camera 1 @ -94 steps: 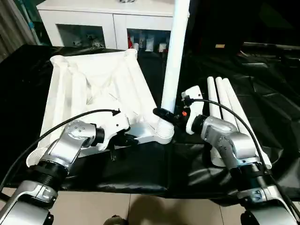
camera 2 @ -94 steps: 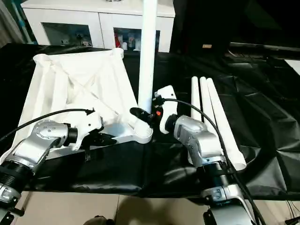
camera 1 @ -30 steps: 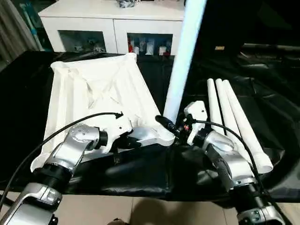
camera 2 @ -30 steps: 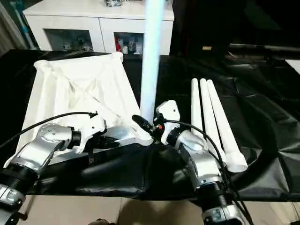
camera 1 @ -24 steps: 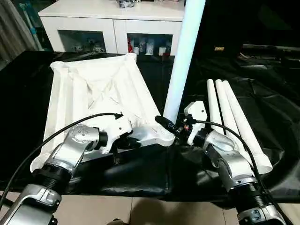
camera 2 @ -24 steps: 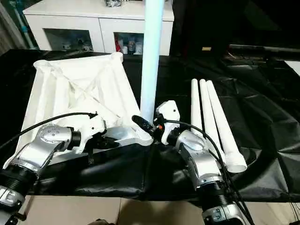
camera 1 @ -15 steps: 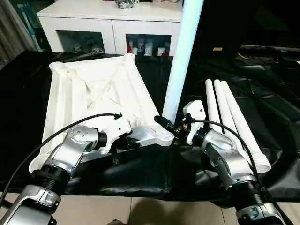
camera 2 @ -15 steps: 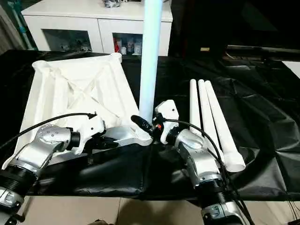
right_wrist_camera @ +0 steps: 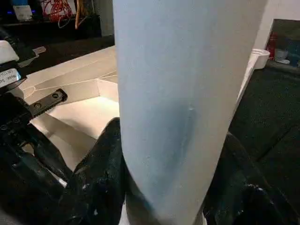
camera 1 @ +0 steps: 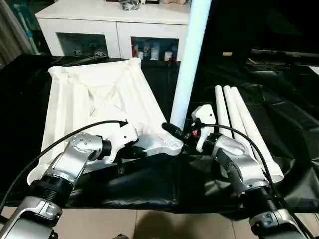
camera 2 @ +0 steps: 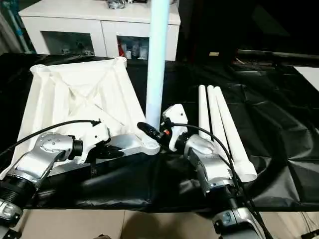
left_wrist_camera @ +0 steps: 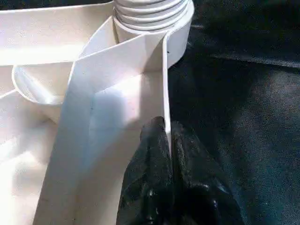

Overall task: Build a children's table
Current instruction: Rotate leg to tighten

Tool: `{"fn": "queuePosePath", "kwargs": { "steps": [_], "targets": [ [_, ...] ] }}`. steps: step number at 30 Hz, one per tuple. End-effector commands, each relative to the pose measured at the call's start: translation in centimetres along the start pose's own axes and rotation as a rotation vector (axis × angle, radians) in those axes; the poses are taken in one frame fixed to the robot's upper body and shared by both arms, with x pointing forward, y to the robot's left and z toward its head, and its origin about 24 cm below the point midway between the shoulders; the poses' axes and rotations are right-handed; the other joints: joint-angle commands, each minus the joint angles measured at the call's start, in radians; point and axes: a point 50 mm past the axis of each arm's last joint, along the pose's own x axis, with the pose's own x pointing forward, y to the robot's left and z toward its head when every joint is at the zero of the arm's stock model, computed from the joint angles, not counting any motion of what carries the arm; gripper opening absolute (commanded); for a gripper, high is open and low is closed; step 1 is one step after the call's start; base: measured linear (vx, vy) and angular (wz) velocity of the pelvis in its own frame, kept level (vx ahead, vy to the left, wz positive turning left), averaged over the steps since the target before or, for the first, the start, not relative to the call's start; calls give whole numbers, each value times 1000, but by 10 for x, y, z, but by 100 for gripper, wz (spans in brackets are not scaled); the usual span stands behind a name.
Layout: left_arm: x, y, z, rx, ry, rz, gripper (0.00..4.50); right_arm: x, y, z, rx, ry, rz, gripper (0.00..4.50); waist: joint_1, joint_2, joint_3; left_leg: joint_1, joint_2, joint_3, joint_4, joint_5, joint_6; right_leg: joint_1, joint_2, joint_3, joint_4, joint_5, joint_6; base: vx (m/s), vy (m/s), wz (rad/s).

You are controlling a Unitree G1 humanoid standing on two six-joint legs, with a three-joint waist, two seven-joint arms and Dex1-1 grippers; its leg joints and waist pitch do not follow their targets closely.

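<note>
The white tabletop (camera 1: 94, 99) lies upside down on the black cloth, ribs up. One white leg (camera 1: 187, 64) stands upright in its near right corner socket (camera 1: 169, 145); its threaded end (left_wrist_camera: 150, 9) sits in that socket. My right gripper (camera 1: 175, 133) is closed around the base of this leg, with a black finger (right_wrist_camera: 101, 173) on each side of the tube. My left gripper (camera 1: 133, 152) is shut on the tabletop's thin near rim (left_wrist_camera: 165, 93), just left of the socket. Three more legs (camera 1: 239, 119) lie side by side to the right.
A white cabinet (camera 1: 109, 25) with glass doors stands behind the table. Crinkled black cloth (camera 1: 284, 94) covers the work surface, whose front edge runs just below my forearms. A black cable loops from my left arm over the tabletop's near part.
Both grips are unchanged and the leg stays upright in the socket. The head view has drifted slightly, shifting the whole picture.
</note>
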Motion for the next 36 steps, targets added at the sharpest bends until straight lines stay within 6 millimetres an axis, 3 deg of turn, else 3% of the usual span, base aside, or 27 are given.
{"fn": "queuePosePath", "kwargs": {
  "steps": [1, 5, 7, 9, 11, 13, 15, 17, 19, 22, 25, 36],
  "targets": [
    [-5, 3, 3, 13, -27, 25, 0, -16, -2, -47, 73, 216, -55, 184, -5, 1, -36, 33, 61, -36, -95, -437, -43, 9, -74, 48, -103, -373, -160, 0, 0, 0],
    [2, 6, 0, -17, -12, 99, 0, -13, -8, -50, 74, 217, -169, 184, -12, 2, -28, 33, 59, -37, -98, -469, -53, 4, -74, 48, -110, -419, -156, 0, 0, 0],
    [13, 8, 2, -82, -23, 181, 0, -10, -11, -53, 76, 231, -250, 184, -20, 2, -23, 50, 57, -43, -96, -545, -71, -6, -78, 45, -124, -557, -129, 0, 0, 0],
    [21, 9, 3, -114, -17, 228, 0, -7, -12, -55, 73, 242, -282, 184, -21, 2, -23, 53, 57, -48, -96, -561, -69, -7, -80, 44, -133, -598, -111, 0, 0, 0],
    [24, 10, 4, -124, -13, 250, 0, -6, -12, -55, 74, 248, -295, 184, -25, 4, -26, 50, 58, -49, -105, -550, -66, -1, -76, 39, -134, -565, -108, 0, 0, 0],
    [36, 10, 10, -154, -3, 288, 0, 1, -13, -55, 110, 252, -337, 184, -29, 6, -23, 58, 58, -47, -107, -572, -68, -7, -74, 40, -138, -546, -119, 0, 0, 0],
    [50, 7, 19, -183, 8, 312, 0, 9, -15, -56, 166, 272, -389, 184, -34, 8, -19, 60, 56, -54, -109, -612, -75, -3, -75, 33, -142, -560, -121, 0, 0, 0],
    [60, 4, 28, -209, 25, 336, 0, 14, -16, -56, 183, 286, -427, 184, -36, 6, -22, 56, 55, -55, -114, -619, -75, 1, -74, 32, -142, -558, -112, 0, 0, 0],
    [72, -1, 39, -244, 29, 344, 0, 19, -18, -56, 233, 286, -485, 184, -38, 5, -24, 63, 54, -55, -112, -631, -73, -1, -75, 30, -145, -535, -115, 0, 0, 0],
    [83, -8, 54, -257, 27, 347, 0, 26, -18, -55, 253, 290, -528, 184, -38, -1, -29, 53, 52, -56, -117, -624, -60, 8, -74, 23, -146, -496, -111, 0, 0, 0],
    [85, -8, 56, -247, 42, 363, 0, 29, -17, -54, 251, 292, -538, 184, -39, -2, -29, 59, 50, -55, -115, -643, -58, -1, -77, 23, -152, -510, -103, 0, 0, 0],
    [83, -8, 61, -266, 37, 389, 0, 41, -17, -45, 246, 286, -555, 184, -49, -1, -27, 62, 49, -61, -116, -708, -62, -9, -76, 16, -162, -557, -84, 0, 0, 0]
  ]
}}
